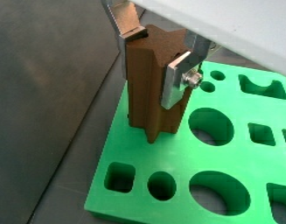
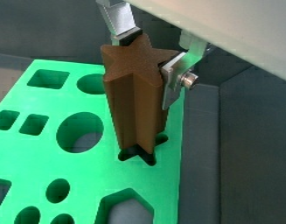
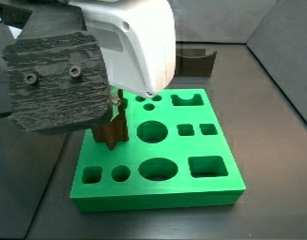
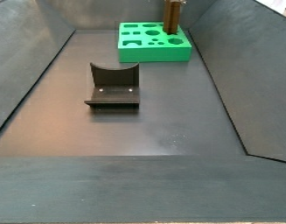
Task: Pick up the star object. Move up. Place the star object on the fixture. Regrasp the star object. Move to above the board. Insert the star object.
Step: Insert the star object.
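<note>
- In both wrist views we see the star [image 1: 149,83] standing upright between the fingers [image 1: 177,77], its lower end still just above the star-shaped hole [image 2: 139,154] in the board [image 1: 169,166].
- The gripper [image 2: 145,61] is clamped on the star near its top, one silver plate pressed flat to its side; the star hangs straight below it.
- We judge the step in hand to be the insertion, not yet begun: all of the star's length is above the board's surface.
- To do it well, we would keep the star vertical, keep its points lined up with the hole's notches, and lower slowly; any tilt or twist could jam a point on the rim.
- We would not release until the star has seated.
- In a side view the fixture [image 4: 112,86] stands empty, well apart from the gripper.
</note>
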Robot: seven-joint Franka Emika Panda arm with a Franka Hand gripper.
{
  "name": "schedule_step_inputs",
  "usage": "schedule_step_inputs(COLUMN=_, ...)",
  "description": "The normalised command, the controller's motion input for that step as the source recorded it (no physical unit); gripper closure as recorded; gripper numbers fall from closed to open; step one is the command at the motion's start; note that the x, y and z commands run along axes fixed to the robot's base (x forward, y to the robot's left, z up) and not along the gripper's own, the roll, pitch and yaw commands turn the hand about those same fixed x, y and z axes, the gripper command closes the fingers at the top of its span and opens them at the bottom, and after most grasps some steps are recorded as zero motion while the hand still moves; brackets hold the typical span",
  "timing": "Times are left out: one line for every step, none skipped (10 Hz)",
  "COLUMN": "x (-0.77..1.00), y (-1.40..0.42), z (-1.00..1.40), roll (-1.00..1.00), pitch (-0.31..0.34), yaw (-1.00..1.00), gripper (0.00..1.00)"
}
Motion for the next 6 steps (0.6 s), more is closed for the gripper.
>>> schedule_step_inputs(x=0.00, y=0.02, z=0.00, roll=0.00, pitch=0.000, yaw=0.00, gripper=1.00)
schedule_step_inputs(x=0.00, y=0.23, z=-0.23, roll=0.07, pitch=0.014, yaw=0.03, gripper=1.00)
schedule_step_inputs(x=0.07, y=0.05, z=-0.11, roll=0.01, pitch=0.017, yaw=0.05, gripper=1.00)
schedule_step_inputs(x=0.00, y=0.04, z=0.00, roll=0.00, pitch=0.000, yaw=0.00, gripper=1.00)
schedule_step_inputs(x=-0.01, y=0.21, z=-0.12, roll=0.10, pitch=0.010, yaw=0.15, gripper=1.00)
schedule_step_inputs(x=-0.03, y=0.26, z=-0.21, roll=0.12, pitch=0.000, yaw=0.23, gripper=1.00)
